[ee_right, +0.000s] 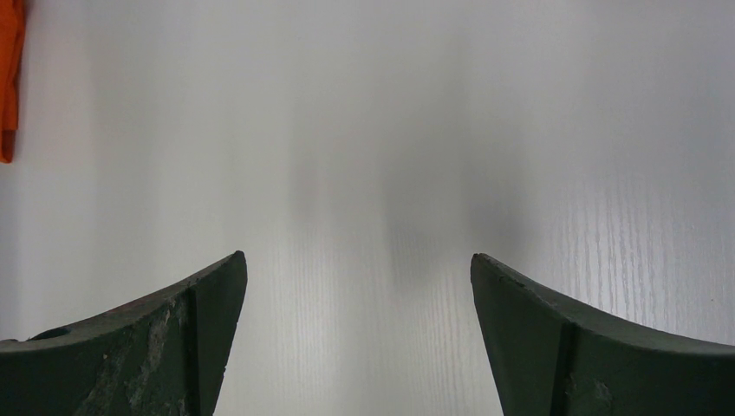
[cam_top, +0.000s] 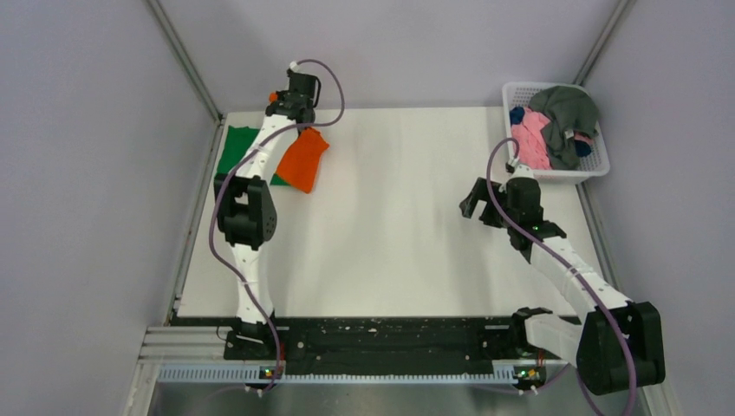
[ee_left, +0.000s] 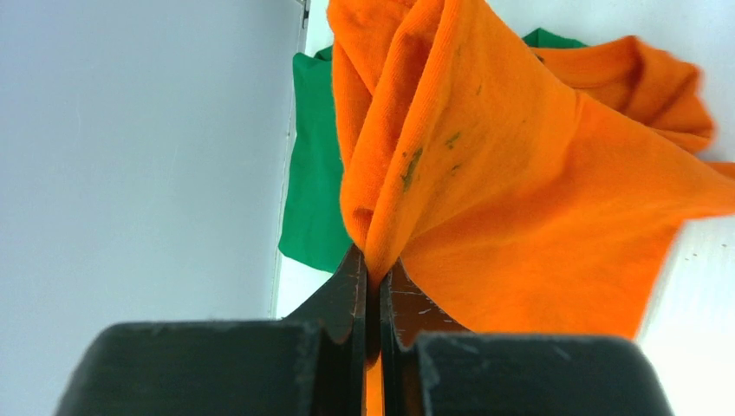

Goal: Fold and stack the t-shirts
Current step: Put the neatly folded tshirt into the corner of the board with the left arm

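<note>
Two shirts sat at the desk's (cam_top: pixel 399 225) far-left corner in the top view. The green shirt (cam_top: pixel 236 154) lay flat along the left edge. The orange shirt (cam_top: pixel 303 162) hung bunched from the left gripper (cam_top: pixel 304 128), which was clamped shut on its upper end. Its lower end overlapped the green shirt's right side, though whether it touched could not be told. At the far-right corner a white basket (cam_top: pixel 600 166) held a heap: a grey shirt (cam_top: pixel 568 111), a pink shirt (cam_top: pixel 530 146) and a bit of dark blue cloth (cam_top: pixel 517 114). The right gripper (cam_top: pixel 475 201) hovered over bare desk near the basket, well apart from the orange shirt, spread wide and empty. From the left wrist, the two black fingers (ee_left: pixel 347 299) were pressed together on a fold of the orange shirt, which rose from them in twisted pleats marked with a few dark specks (ee_left: pixel 410 165). The green shirt showed behind it beside the wall (ee_left: pixel 130 156). From the right wrist, both fingers stood far apart with only white desk between them, and a sliver of orange showed at the left edge.
</note>
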